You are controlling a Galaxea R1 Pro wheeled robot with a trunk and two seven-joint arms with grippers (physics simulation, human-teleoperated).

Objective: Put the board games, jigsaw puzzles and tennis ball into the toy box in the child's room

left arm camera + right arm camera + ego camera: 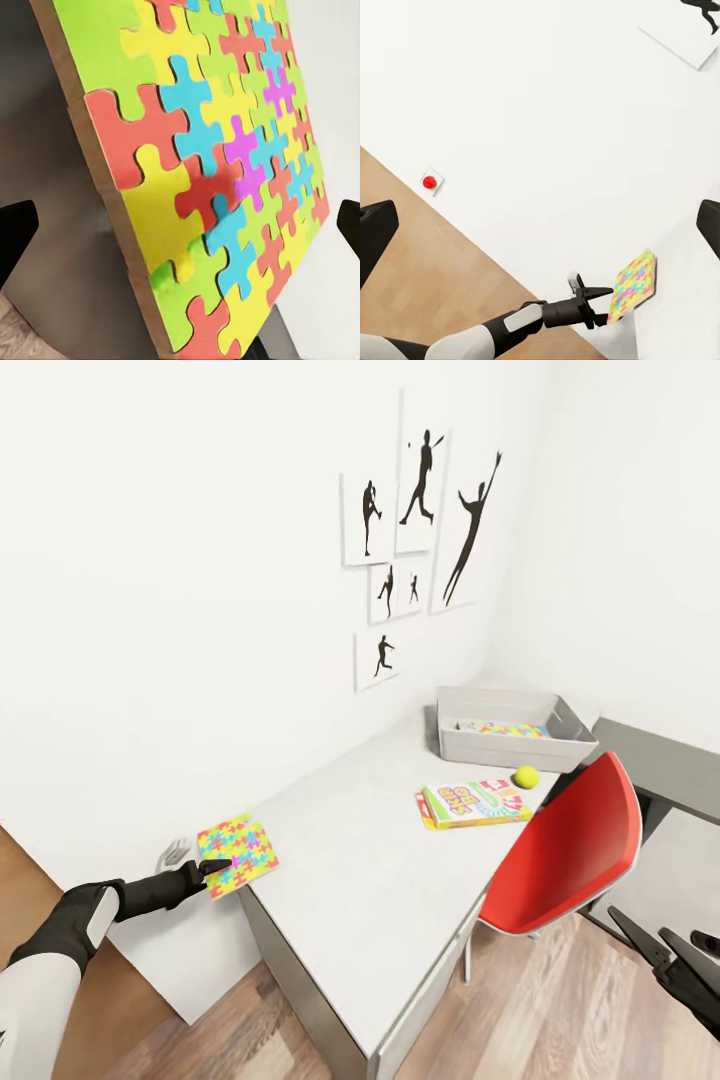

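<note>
One thin square jigsaw puzzle of bright interlocking pieces (238, 854) overhangs the pale table's (370, 880) near corner, not yet pinched by the black left gripper (222, 867), so gripping it for the light-grey plastic toy box (512, 726) comes next.

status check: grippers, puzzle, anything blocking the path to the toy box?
Left gripper at jigsaw puzzle on table corner, not yet grasping. Right gripper open, empty. Board game, tennis ball lie before toy box.
</note>
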